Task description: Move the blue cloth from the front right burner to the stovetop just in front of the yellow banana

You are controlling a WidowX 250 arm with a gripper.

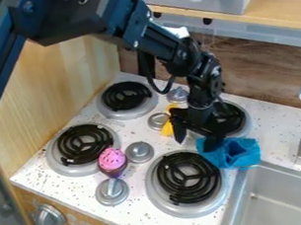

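Gripper [196,144] hangs over back right burner [230,118], fingers apart, one against blue cloth [231,152]. Sink [285,192] at right, front right burner [189,177] nearer camera. Cloth bunched between burners and sink corner. Cupcake [112,160] beside front left burner [84,144]; yellow thing [167,128] near other finger. Likely risks: sideways nudge drops cloth into sink; low fingertip snags burner coil; arm swing left knocks yellow thing; shallow pinch lets limp fabric slip.
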